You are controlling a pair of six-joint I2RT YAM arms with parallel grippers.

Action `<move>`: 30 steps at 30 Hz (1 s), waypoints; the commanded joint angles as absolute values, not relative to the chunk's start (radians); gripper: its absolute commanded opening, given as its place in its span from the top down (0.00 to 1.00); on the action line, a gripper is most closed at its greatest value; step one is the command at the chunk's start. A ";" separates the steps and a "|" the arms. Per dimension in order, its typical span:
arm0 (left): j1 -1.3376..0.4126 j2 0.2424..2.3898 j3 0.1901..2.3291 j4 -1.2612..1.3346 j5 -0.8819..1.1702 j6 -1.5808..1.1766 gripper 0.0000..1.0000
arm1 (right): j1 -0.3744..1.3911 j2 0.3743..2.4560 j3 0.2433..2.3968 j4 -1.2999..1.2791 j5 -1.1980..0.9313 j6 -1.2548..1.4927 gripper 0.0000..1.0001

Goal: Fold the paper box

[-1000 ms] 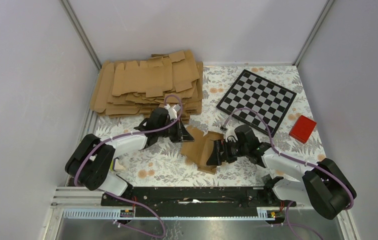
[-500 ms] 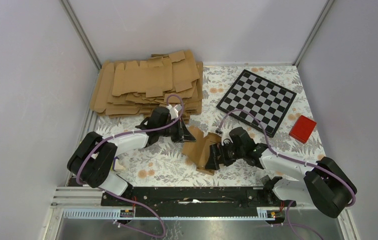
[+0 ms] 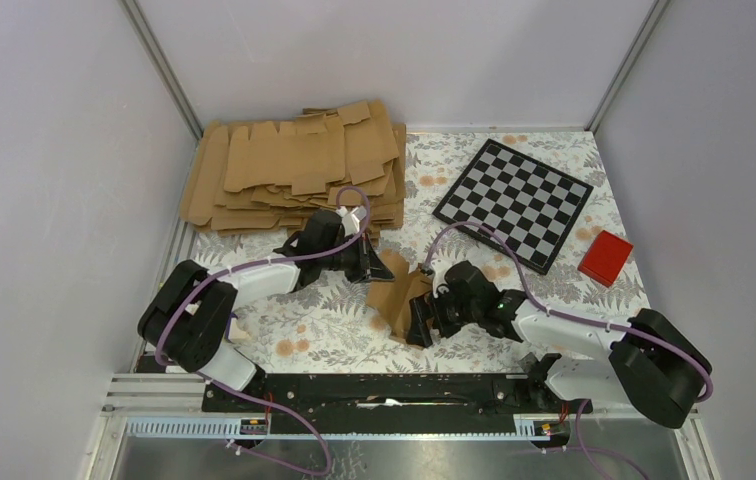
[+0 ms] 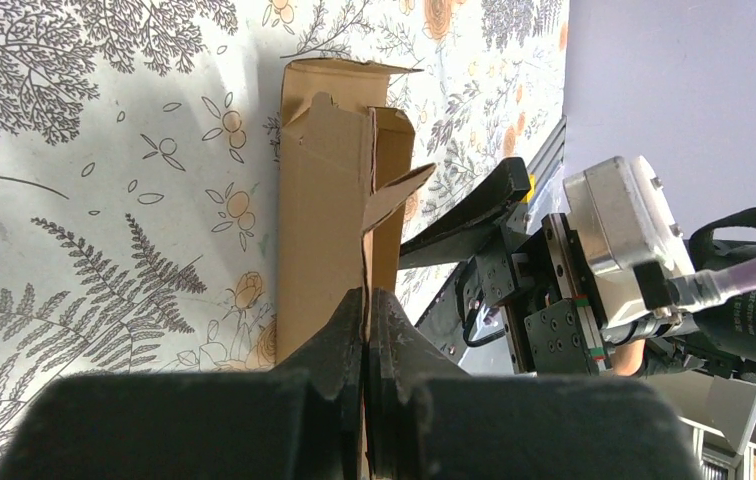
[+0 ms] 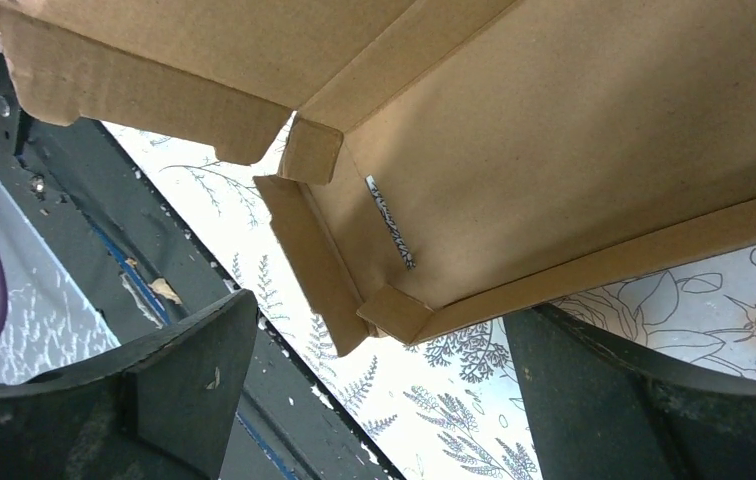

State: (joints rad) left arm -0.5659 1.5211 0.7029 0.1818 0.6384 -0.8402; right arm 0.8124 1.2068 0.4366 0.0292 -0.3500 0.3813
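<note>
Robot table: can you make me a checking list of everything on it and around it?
Surface: flowery cloth covers the table.
Job's things: paper box, partly folded, flaps loose, between the two arms.
Clutter: pile of cardboard blanks far left; checkerboard; red tray at the right.
Grippers: left gripper shut on a box flap; right gripper open, box end between its fingers.
Cables: purple cables looping along both arms.
Surroundings: grey walls; black rail at the near edge.
</note>
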 commanded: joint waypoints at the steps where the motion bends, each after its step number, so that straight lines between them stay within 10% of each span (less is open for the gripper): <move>1: -0.572 1.534 0.755 0.259 0.666 -0.856 1.00 | 0.859 1.228 0.484 0.040 -0.273 0.362 0.00; 16: -0.572 1.535 0.750 0.249 0.669 -0.836 1.00 | 0.936 1.291 0.517 0.014 -0.115 0.353 0.01; 30: -0.573 1.537 0.744 0.242 0.669 -0.830 1.00 | 0.936 1.286 0.472 0.113 -0.086 0.491 0.31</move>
State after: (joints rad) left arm -0.5655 1.5291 0.7078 0.1864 0.6422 -0.8410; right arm 0.9283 1.2743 0.4786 0.0467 -0.0975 0.4370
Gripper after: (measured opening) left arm 0.017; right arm 0.726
